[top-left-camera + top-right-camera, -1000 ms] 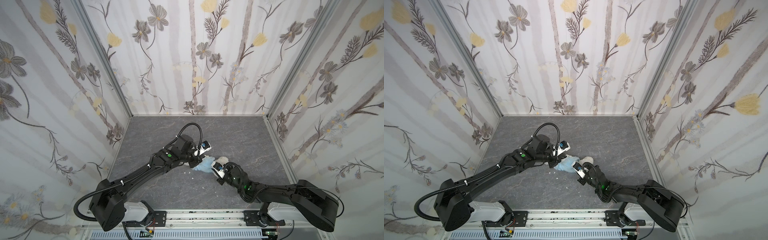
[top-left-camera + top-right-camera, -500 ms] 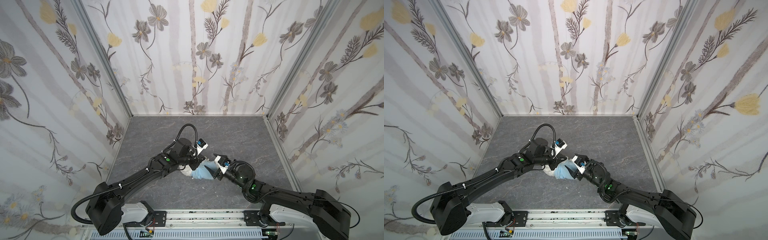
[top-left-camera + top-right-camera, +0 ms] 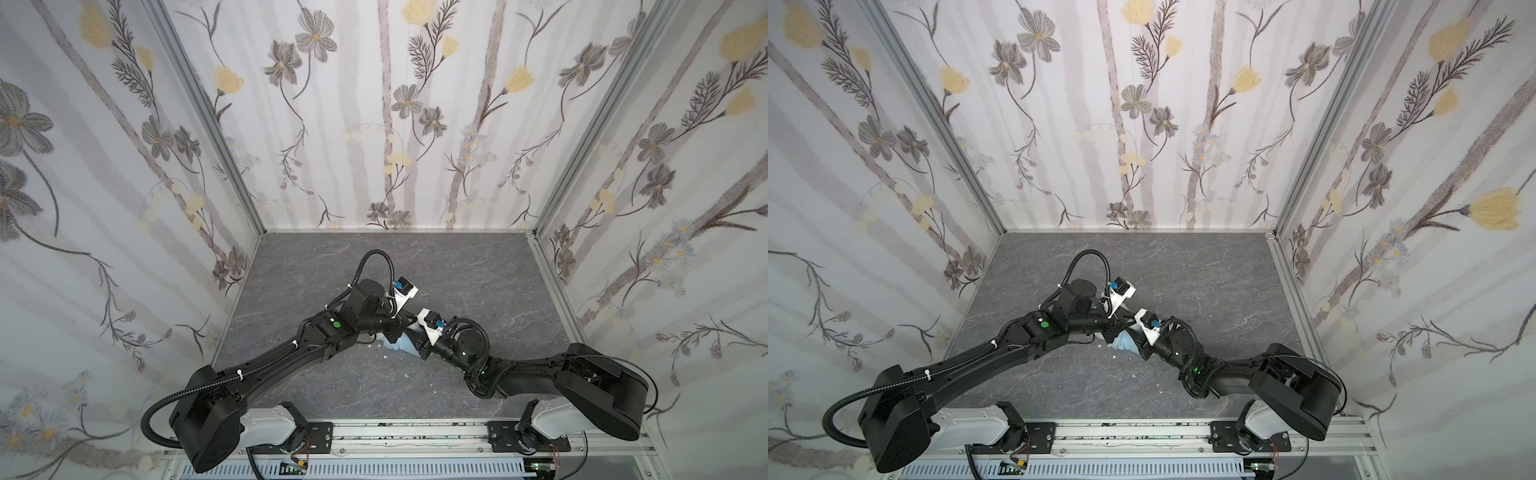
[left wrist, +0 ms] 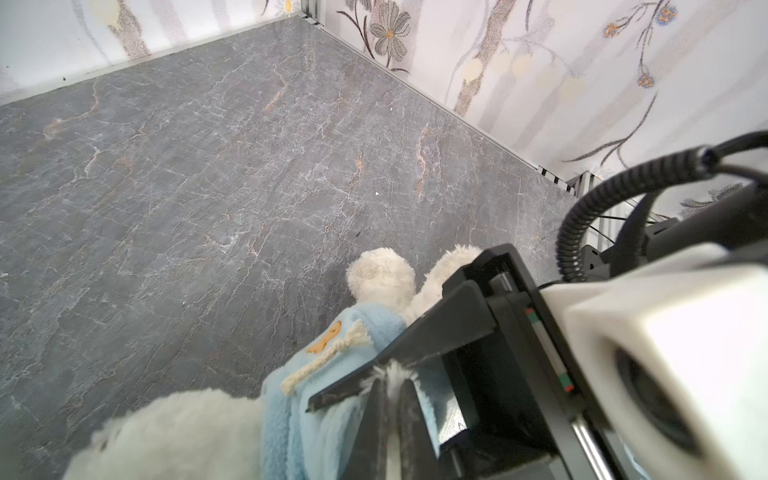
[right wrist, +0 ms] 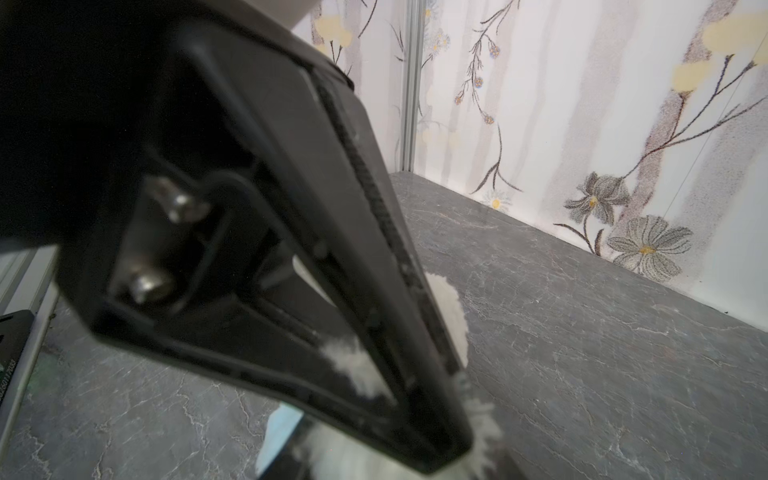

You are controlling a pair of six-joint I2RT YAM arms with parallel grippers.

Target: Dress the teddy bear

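Note:
The teddy bear (image 4: 166,436), white and fluffy, lies on the grey floor with two rounded fluffy ends (image 4: 380,278) sticking out past a light-blue hoodie (image 4: 328,365) wrapped round its middle. In both top views only a patch of the hoodie (image 3: 398,345) (image 3: 1123,343) shows between the two arms. My left gripper (image 4: 390,372) (image 3: 404,329) is shut on a tuft of the bear's white fur. My right gripper (image 5: 395,465) (image 3: 416,344) presses in from the opposite side, one finger (image 4: 365,374) lying across the hoodie; the left gripper's finger (image 5: 291,249) blocks its jaws.
Small white lint bits (image 3: 406,375) lie on the floor near the front. Flowered walls close in the left, back and right sides. A metal rail (image 3: 395,432) carrying both arm bases runs along the front edge.
My right gripper let go on the bear's right side, opened, swung up and in onto the hoodie beside the left gripper, and is narrowing. The left gripper stayed shut and shifted slightly.

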